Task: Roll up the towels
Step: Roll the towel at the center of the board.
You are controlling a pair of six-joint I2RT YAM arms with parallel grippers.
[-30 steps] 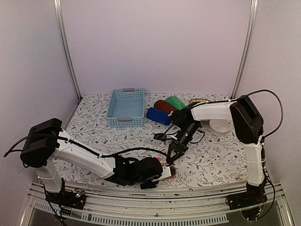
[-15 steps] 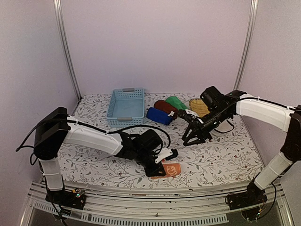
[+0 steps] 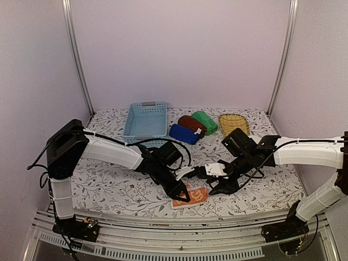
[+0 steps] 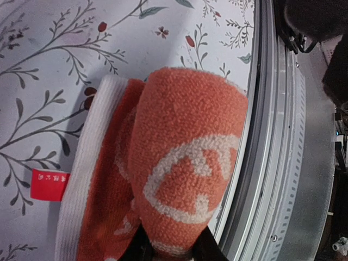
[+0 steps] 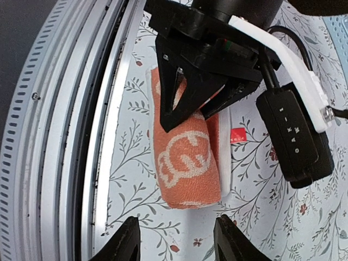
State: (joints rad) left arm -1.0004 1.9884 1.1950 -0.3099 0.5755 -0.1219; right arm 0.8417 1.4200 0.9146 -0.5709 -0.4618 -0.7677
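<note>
The orange towel with white pattern (image 3: pixel 191 196) lies partly rolled at the table's front edge. It fills the left wrist view (image 4: pixel 185 163) and shows in the right wrist view (image 5: pixel 187 163). My left gripper (image 3: pixel 184 195) is shut on one end of the roll. My right gripper (image 3: pixel 209 184) is open and empty just right of the towel, its fingertips (image 5: pixel 124 244) short of the roll's free end. Rolled dark blue (image 3: pixel 183 134), maroon (image 3: pixel 191 123) and green (image 3: pixel 205 122) towels lie together at the back centre.
A light blue plastic basket (image 3: pixel 145 124) stands at the back left. A yellow wicker tray (image 3: pixel 234 123) sits at the back right. The table's metal front rail (image 5: pixel 103 136) runs close beside the orange towel.
My left gripper has stayed in about the same place at the front with the orange towel. My right gripper has moved a little, to just right of the towel.
</note>
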